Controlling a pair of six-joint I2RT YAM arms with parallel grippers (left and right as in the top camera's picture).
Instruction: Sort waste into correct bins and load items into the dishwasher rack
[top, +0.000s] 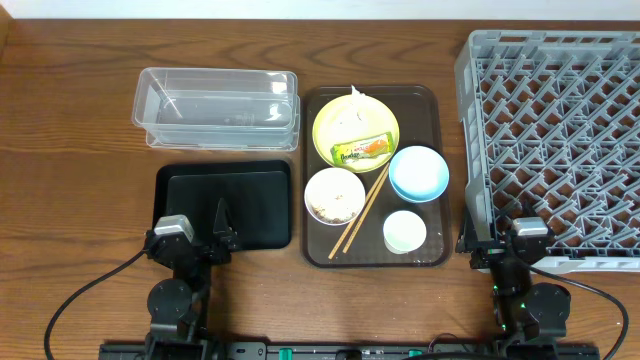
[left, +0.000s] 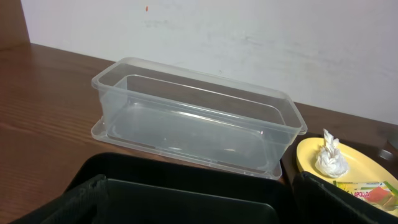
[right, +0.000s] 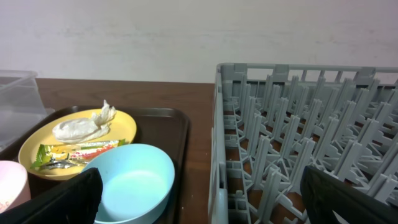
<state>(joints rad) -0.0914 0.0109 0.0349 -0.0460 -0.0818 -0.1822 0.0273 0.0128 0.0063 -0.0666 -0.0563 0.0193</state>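
Left end effector (top: 222, 224): open, above shallow black rectangular tray (top: 255, 205).
Right end effector (top: 508, 234): open, at grey plastic lattice crate (top: 560, 100).

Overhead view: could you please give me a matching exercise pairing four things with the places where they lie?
Things:
1. wrapper
2. rice
3. chopsticks
4. clear tub

Places:
A. on the bare table
B. in the white bowl
C. on the yellow plate
D. slanting across the brown tray

Pairs: 1-C, 2-B, 3-D, 4-A.
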